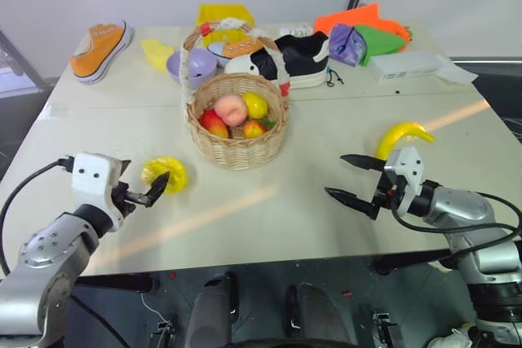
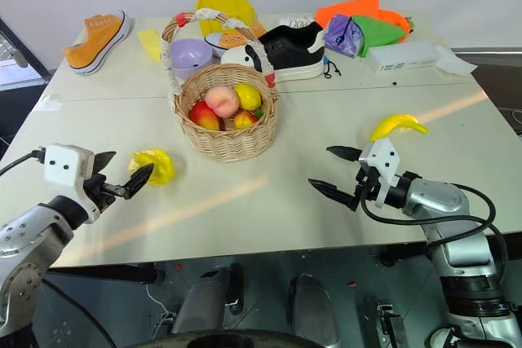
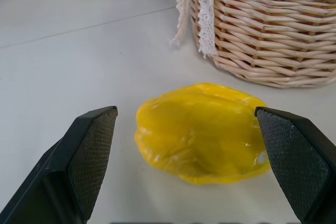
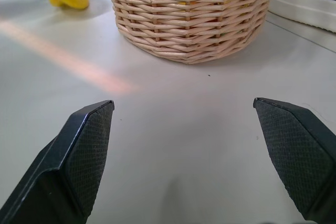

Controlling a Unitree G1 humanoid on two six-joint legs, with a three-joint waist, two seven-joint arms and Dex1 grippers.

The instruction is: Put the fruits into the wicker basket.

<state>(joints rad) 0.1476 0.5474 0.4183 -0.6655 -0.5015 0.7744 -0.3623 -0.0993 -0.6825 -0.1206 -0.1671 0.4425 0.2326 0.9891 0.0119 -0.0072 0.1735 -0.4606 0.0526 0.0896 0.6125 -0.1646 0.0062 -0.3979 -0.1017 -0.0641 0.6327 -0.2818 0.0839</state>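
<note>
The yellow ridged starfruit (image 1: 165,174) lies on the white table left of the wicker basket (image 1: 237,124); the left wrist view shows the starfruit (image 3: 202,131) just ahead of my fingers. My left gripper (image 1: 139,191) is open right beside it, its fingers apart on either side and not touching. The basket holds a peach, a lemon and other fruits. The banana (image 1: 403,136) lies at the right of the table. My right gripper (image 1: 353,178) is open and empty, a little in front of the banana, pointing toward the basket (image 4: 192,14).
Behind the basket stand a lilac bowl (image 1: 191,65), a yellow crate (image 1: 223,15), a black-and-white shoe (image 1: 295,59) and an orange sneaker (image 1: 101,50). Orange, purple and green items (image 1: 363,34) and a white box (image 1: 408,64) lie at the back right.
</note>
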